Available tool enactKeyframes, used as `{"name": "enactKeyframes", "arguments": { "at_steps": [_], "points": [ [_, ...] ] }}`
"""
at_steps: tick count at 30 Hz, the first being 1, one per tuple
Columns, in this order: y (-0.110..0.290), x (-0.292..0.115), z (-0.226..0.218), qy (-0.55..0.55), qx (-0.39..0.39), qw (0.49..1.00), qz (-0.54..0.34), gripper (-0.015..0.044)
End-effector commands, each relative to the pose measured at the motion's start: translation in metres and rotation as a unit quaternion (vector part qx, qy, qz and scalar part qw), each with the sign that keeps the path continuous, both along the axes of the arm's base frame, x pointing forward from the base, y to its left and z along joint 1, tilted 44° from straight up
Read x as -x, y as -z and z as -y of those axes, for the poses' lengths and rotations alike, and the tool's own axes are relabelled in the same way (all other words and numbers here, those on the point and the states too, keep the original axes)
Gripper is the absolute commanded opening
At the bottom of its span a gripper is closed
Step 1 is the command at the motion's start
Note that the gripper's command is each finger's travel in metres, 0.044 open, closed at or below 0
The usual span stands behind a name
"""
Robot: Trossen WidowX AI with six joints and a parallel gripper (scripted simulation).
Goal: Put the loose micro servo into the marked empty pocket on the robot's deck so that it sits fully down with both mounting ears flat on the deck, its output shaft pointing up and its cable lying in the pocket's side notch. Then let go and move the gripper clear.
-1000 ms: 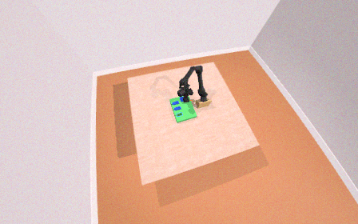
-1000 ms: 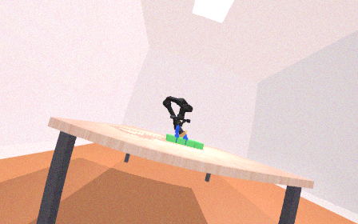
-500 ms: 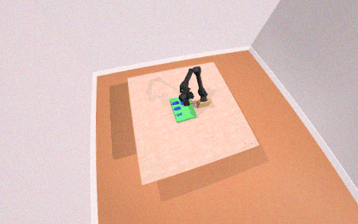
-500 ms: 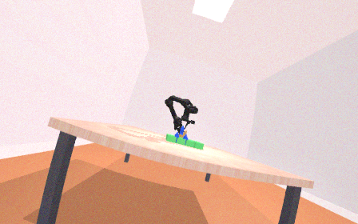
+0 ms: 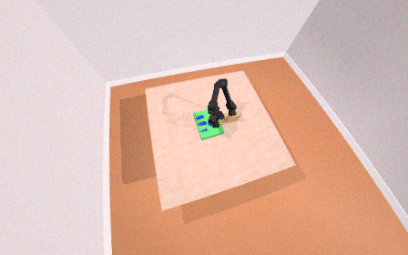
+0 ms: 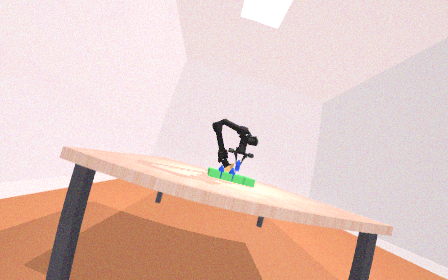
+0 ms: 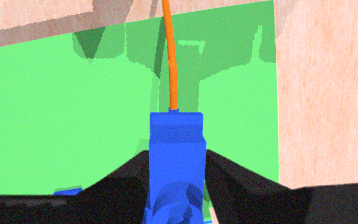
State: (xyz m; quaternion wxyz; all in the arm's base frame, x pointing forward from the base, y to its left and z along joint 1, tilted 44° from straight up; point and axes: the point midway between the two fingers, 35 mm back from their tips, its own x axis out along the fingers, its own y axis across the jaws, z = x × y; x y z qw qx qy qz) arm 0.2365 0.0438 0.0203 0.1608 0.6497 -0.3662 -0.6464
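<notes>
— Jaws: what state are they in?

— Clamped on the micro servo (image 7: pixel 176 160). In the wrist view the blue body sits squeezed between the two black fingers, one on each side.

— Any brand, label or writing on it?

— None that can be read. The servo is plain blue, and the green deck (image 7: pixel 75 115) under it carries no legible marks in any view.

— Which way does the servo point?

— Its long axis runs up the wrist picture, away from the camera. The orange cable (image 7: pixel 171 55) leaves the far end and runs on in the same line, bending slightly, across the deck and past the deck's far edge. Whether the output shaft faces up cannot be told.

— Where is the servo?

— Held above the deck; the exterior view shows it at the tip of the gripper (image 6: pixel 236 166), just over the green deck. Its shadow falls on the deck under the cable.

— And the deck?

— It lies on the worktop (image 5: pixel 219 159) toward the far edge, a little left of the arm's base. Other blue servos (image 5: pixel 200 119) sit on it. Beside the deck, on its right, is a small tan block (image 5: pixel 233 118).
</notes>
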Motion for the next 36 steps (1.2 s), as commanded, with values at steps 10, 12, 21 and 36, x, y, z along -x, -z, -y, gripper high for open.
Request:
{"name": "enactKeyframes", "arguments": {
  "at_steps": [10,12,21,36],
  "points": [
    [0.0178,-0.0037,-0.0221,0.032,0.0,0.999,0.035,0.0],
    [0.0178,-0.0037,-0.0222,0.057,0.003,0.997,0.058,0.0],
    [0.0178,-0.0037,-0.0222,0.169,0.019,0.972,0.163,0.0],
    [0.0178,-0.0038,-0.0222,0.345,0.044,0.878,0.328,0.0]
  ]
}}
